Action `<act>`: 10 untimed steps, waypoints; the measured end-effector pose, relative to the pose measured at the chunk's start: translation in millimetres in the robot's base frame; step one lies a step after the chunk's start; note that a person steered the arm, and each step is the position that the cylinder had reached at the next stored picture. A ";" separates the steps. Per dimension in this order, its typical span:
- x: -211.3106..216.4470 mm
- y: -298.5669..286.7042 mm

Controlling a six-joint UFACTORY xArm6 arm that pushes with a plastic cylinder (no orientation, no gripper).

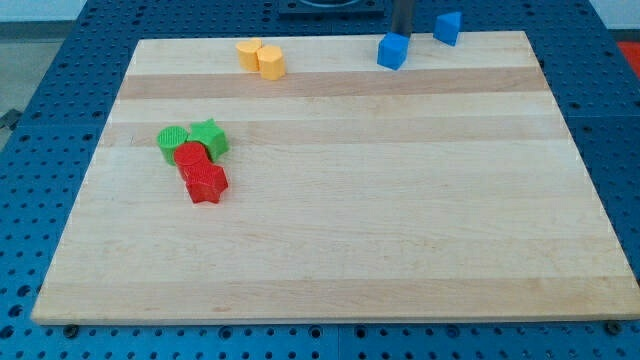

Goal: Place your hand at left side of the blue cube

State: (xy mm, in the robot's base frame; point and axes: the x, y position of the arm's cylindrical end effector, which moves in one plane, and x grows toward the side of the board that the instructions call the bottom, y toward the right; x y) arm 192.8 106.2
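Note:
The blue cube (393,50) sits near the top edge of the wooden board (330,230), right of centre. My dark rod comes down from the view's top just behind the cube. Its tip (402,33) meets the cube's top-right side, touching it or nearly so. The very end may be partly hidden by the cube. A second blue block (447,27) lies up and to the right, at the board's top edge; it looks triangular.
Two yellow blocks (259,57) touch each other at the top left. At the left, a green block (172,142), a green star-like block (208,136), a red block (192,158) and a red star-like block (206,183) form a cluster.

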 end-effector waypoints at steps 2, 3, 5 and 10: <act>28.6 31.5; 35.6 37.3; 43.1 107.4; 49.7 35.4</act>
State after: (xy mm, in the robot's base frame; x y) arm 242.6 141.6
